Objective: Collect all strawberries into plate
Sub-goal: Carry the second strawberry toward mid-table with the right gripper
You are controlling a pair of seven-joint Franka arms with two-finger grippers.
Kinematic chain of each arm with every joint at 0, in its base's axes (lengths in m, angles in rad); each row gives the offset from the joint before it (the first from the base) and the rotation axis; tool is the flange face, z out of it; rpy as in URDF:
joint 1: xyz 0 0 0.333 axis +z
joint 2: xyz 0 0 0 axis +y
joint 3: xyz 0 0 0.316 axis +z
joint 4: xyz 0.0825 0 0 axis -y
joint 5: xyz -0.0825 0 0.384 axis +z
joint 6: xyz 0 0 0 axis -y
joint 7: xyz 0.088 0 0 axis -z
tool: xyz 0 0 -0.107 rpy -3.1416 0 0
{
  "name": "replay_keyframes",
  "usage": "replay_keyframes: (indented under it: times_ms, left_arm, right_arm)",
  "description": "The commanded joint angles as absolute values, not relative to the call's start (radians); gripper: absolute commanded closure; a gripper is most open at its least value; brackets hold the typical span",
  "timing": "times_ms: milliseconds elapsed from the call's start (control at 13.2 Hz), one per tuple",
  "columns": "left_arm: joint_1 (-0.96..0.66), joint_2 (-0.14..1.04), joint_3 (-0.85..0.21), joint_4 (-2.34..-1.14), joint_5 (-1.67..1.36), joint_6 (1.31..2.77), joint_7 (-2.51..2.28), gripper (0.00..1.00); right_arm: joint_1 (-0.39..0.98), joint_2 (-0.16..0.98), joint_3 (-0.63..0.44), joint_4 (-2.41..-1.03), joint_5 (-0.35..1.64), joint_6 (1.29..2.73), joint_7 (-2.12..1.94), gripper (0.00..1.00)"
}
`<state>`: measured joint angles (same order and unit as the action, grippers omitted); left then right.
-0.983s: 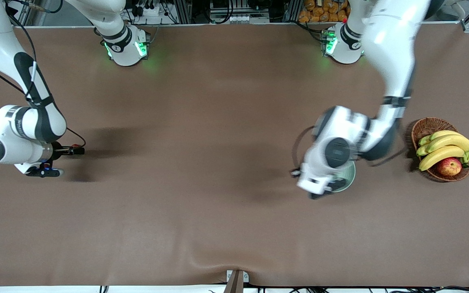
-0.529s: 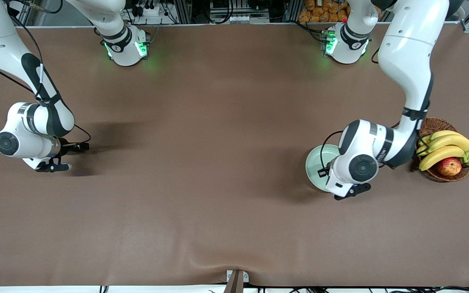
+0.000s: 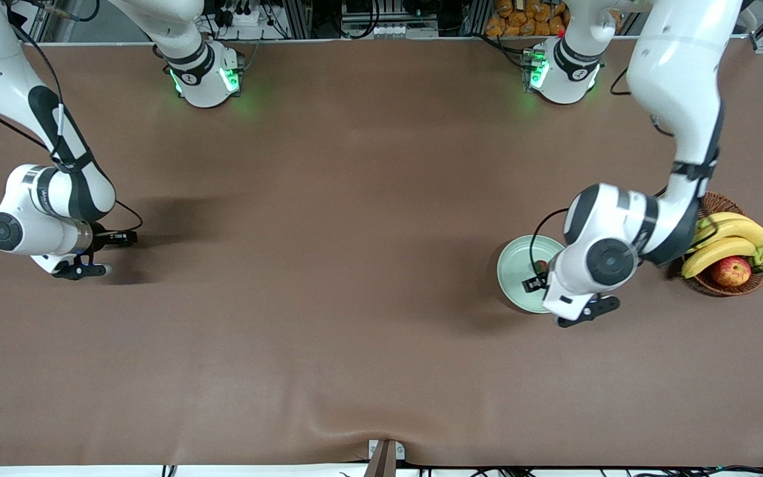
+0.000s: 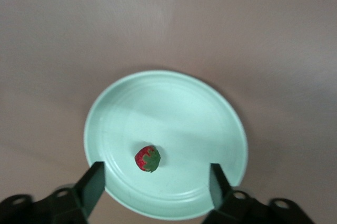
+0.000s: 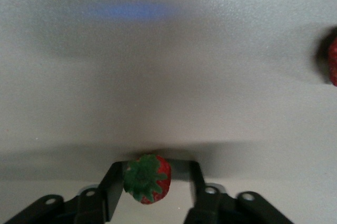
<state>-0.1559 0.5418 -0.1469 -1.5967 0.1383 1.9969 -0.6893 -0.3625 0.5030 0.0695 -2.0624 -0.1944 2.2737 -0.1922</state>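
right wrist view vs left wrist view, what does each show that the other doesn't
Only the right wrist view: a strawberry between the right gripper fingers on the bare table, and another strawberry at the picture's edge.

Only the left wrist view: the plate with one strawberry lying in it, under the open left gripper.

Both: the brown table and dark gripper fingers.

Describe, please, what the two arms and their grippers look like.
Both arms are glossy white with rounded links and black bands at the joints; each base glows green. A thin black cable runs along each forearm to the wrist. The left gripper and right gripper have slim black fingers, with screw holes showing in the black gripper parts beneath them.
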Motion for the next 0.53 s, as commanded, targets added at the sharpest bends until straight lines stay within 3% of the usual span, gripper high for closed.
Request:
replay_keyframes:
  times_ms: [0,227,454]
  left_arm:
    - [-0.155,0.43,-0.15,-1.591,0.164,1.965,-0.689,0.0]
    - [-0.152,0.358,-0.15,-1.533,0.146,1.869,-0.588,0.0]
    - [-0.089,0.284,-0.153,-1.5,0.069,1.781,-0.432,0.0]
  right_arm:
    - [-0.39,0.476,0.094,-2.091,-0.219,2.289,-0.199,1.0]
    - [-0.377,0.459,0.106,-2.076,-0.218,2.289,-0.201,1.0]
    - [-0.373,0.42,0.204,-2.03,-0.218,2.283,-0.201,1.0]
